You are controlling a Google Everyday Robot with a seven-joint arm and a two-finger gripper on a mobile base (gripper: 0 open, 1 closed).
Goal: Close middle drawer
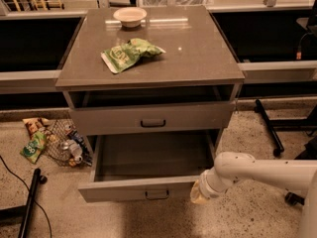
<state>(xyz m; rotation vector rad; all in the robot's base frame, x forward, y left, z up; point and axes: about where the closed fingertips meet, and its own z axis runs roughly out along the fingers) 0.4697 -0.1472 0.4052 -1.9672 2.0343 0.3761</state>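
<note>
The gripper [199,194] sits low at the right end of the middle drawer [119,189], against its front or very near it; whether it is open or closed cannot be told. The drawer stands pulled well out of the cabinet [208,58], below the top drawer [109,119], with nothing showing inside. I judge it light, rigid and running on slides, so it needs no grasp. A flat push on the front panel should do, best nearer the small dark handle [157,194] at the centre, since pressing at one end could rack it sideways and jam it.
</note>
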